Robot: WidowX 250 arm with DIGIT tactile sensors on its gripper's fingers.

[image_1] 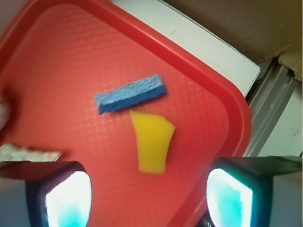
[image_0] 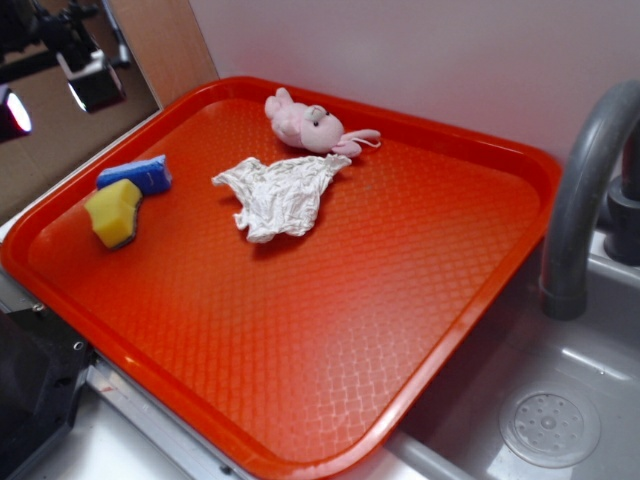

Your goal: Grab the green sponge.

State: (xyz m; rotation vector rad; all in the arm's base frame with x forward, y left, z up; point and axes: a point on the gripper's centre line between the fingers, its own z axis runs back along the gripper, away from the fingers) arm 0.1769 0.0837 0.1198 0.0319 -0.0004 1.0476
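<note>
Yellow foam identifies the green sponge (image_0: 114, 213), which lies at the far-left part of the red tray (image_0: 470, 330), touching or just beside the blue sponge (image_0: 136, 175). In the wrist view the hand (image_1: 147, 198) hovers above the tray with both pads spread wide apart and nothing between them; the green sponge (image_1: 152, 142) sits just ahead of the gap. The step in hand appears to be the approach. The next move likely calls for a descent centred on the yellow block, with the pads closing across its narrow sides. The blue sponge (image_1: 131, 94) lies close enough to be caught by 1 pad. A white cloth (image_0: 278, 195) and a pink plush toy (image_0: 305, 124) lie close together, clear of the path.
</note>
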